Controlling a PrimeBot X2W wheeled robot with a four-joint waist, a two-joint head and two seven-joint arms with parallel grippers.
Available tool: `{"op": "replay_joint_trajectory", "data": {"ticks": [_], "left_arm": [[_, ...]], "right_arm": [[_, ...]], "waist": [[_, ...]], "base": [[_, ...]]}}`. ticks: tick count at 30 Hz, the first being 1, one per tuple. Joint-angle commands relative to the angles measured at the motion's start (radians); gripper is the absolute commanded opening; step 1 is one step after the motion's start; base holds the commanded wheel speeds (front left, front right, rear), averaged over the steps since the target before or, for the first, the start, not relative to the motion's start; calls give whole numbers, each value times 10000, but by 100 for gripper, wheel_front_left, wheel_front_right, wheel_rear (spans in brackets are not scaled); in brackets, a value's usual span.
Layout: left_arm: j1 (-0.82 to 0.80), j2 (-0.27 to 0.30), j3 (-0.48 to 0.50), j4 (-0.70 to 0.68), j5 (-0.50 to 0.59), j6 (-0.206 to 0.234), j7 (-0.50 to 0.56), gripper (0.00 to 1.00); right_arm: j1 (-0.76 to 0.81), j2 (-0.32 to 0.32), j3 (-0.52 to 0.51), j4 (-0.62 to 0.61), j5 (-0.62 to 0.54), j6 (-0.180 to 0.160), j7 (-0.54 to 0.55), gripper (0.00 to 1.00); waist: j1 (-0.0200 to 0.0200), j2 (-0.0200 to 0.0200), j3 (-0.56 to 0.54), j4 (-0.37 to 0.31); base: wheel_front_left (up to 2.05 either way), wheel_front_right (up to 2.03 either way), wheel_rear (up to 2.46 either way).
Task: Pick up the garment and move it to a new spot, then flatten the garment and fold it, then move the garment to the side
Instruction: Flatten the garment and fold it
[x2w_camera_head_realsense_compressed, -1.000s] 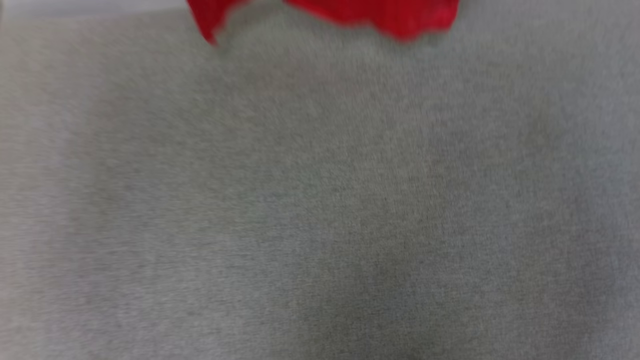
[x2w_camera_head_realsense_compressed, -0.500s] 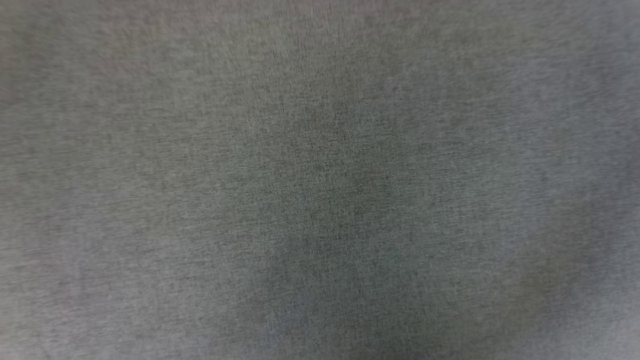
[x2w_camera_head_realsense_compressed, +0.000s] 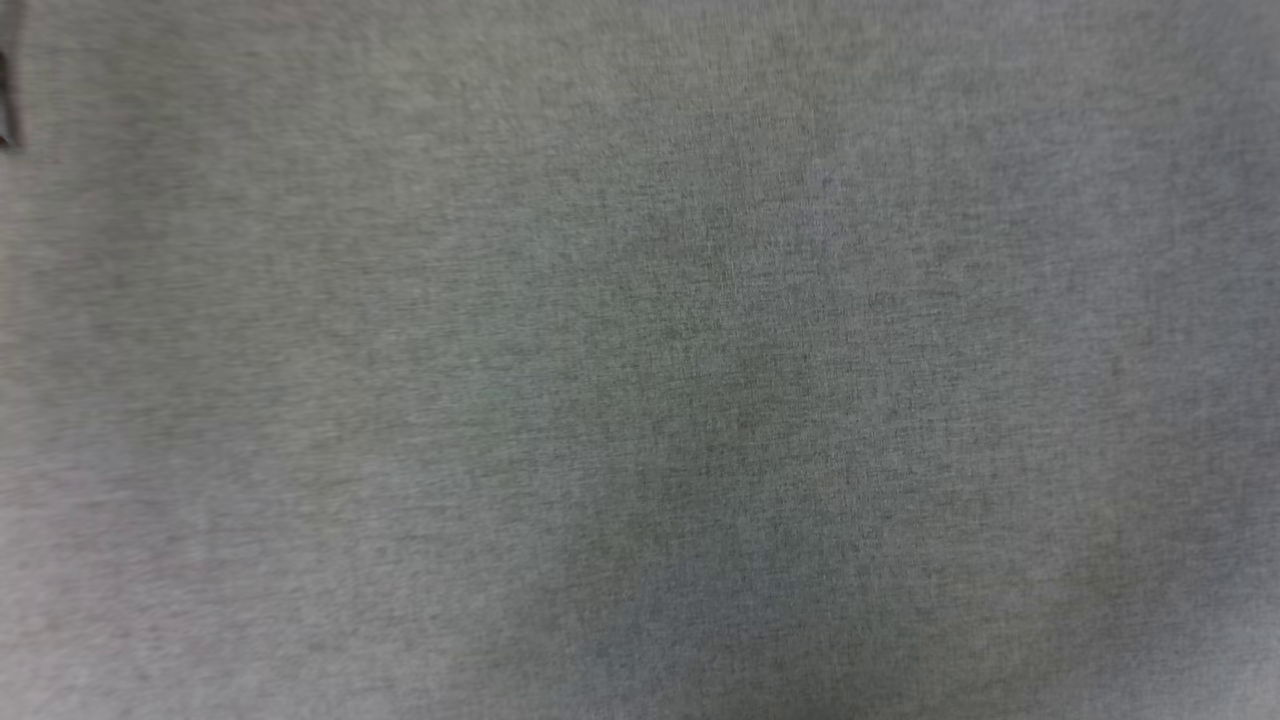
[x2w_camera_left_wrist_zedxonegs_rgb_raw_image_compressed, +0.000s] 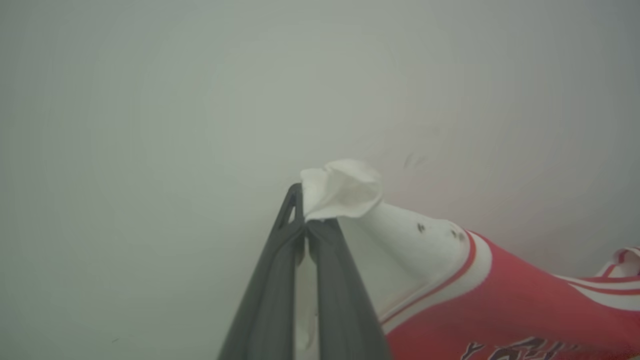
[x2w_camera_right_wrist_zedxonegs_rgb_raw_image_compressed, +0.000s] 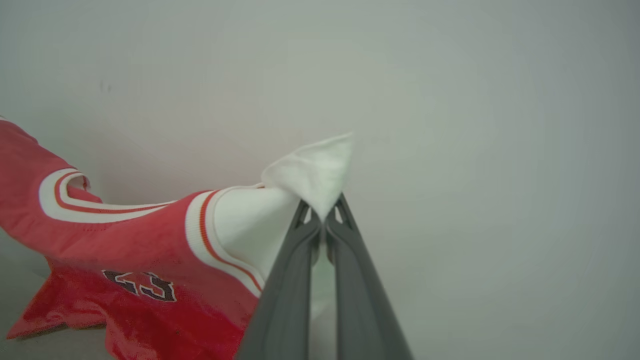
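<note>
Grey surface (x2w_camera_head_realsense_compressed: 640, 360): cloth, matt, with a fine flecked weave. Garment (x2w_camera_right_wrist_zedxonegs_rgb_raw_image_compressed: 125, 240): red cloth with a faint sheen along its folds. Sleeves (x2w_camera_left_wrist_zedxonegs_rgb_raw_image_compressed: 400, 235): white cloth, matt and soft. Trim (x2w_camera_right_wrist_zedxonegs_rgb_raw_image_compressed: 195, 235): red-and-white striped cloth. Fingers (x2w_camera_left_wrist_zedxonegs_rgb_raw_image_compressed: 270, 290): dark grey, smooth, matt, plastic by the look. Background (x2w_camera_left_wrist_zedxonegs_rgb_raw_image_compressed: 150, 100): pale, smooth, matt; material cannot be told.

Head view soft and blurred across the grey surface (x2w_camera_head_realsense_compressed: 640, 360). Clipped by the left edge, a dark sliver (x2w_camera_head_realsense_compressed: 7, 110), too little to identify. Left wrist view: garment (x2w_camera_left_wrist_zedxonegs_rgb_raw_image_compressed: 500, 300) cut by the bottom and right edges, black lettering (x2w_camera_left_wrist_zedxonegs_rgb_raw_image_compressed: 520, 347) sliced off, unreadable. Tiny dark specks (x2w_camera_left_wrist_zedxonegs_rgb_raw_image_compressed: 421, 228) on the white sleeve (x2w_camera_left_wrist_zedxonegs_rgb_raw_image_compressed: 390, 240), too small to tell.
</note>
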Motion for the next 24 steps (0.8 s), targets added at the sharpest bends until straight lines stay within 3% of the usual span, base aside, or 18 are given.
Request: {"op": "replay_joint_trajectory", "data": {"ticks": [1, 10, 18, 24], "left_arm": [[722, -145, 36, -145, -184, -38, -156, 0], [5545, -340, 550, -1290, -1378, 172, -854, 0], [10242, -470, 590, -2755, -1924, 581, -1172, 0], [13151, -520, 354, -3665, -2251, 1003, -902, 0]], "right_arm": [[675, -244, 215, -49, 325, -11, 98, 0], [5039, -995, 878, -635, 1662, -12, 409, 0], [8908, -1296, 471, -1665, 2379, -11, 252, 0], [11987, -1108, -219, -2616, 2600, -11, 561, 0]], "waist": [[-2, 0, -611, 282], [-2, 0, -3023, 635], [-2, 0, -4836, 801], [-2, 0, -5824, 817]], "base": [[0, 0, 0], [0, 0, 0], [0, 0, 0], [0, 0, 0]]}}
